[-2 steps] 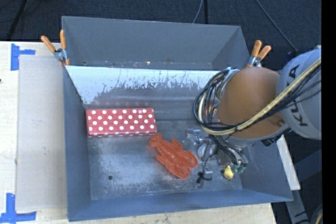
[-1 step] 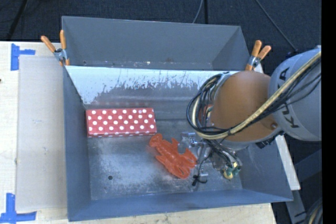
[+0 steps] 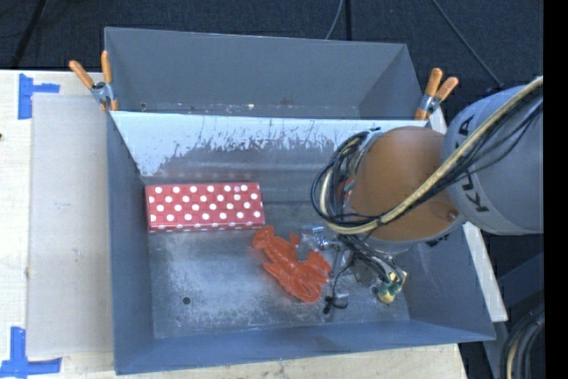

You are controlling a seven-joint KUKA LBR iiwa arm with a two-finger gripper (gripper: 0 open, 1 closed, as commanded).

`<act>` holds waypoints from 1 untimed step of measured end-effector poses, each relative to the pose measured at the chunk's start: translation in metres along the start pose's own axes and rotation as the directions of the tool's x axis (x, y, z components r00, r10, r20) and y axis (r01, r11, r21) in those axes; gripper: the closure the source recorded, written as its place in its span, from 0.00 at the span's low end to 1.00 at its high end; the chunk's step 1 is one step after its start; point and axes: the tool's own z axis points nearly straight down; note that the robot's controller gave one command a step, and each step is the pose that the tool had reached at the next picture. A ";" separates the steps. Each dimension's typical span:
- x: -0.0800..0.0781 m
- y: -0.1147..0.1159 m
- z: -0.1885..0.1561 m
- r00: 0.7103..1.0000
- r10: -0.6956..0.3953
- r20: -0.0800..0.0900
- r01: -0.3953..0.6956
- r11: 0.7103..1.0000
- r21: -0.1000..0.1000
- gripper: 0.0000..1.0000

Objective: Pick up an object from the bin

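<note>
Closest to you is the arm, a big grey body coming in from the right and hanging over the right half of the bin. Its wrist wears a rounded orange cover, and a bundle of dark cables loops round the left side of that cover.

Below the cover the jaws reach down to the bin floor, right of the middle and near the front wall. They sit at the right end of a red lumpy thing, a knobbly piece of plastic that lies slanted on the floor, its upper end pointing to the back left. You cannot tell whether the jaws are open or closed, because the wrist parts and wires crowd over them. You also cannot tell whether they touch the red thing or only stand just beside it.

Behind and to the left of the red thing lies a flat red box with white dots, long side running left to right, near the foot of the sloped back wall. The box and the red thing are so close that no gap shows between them.
</note>
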 end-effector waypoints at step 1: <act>-0.004 -0.021 0.035 0.988 -0.155 -0.004 0.155 0.988 0.007 0.00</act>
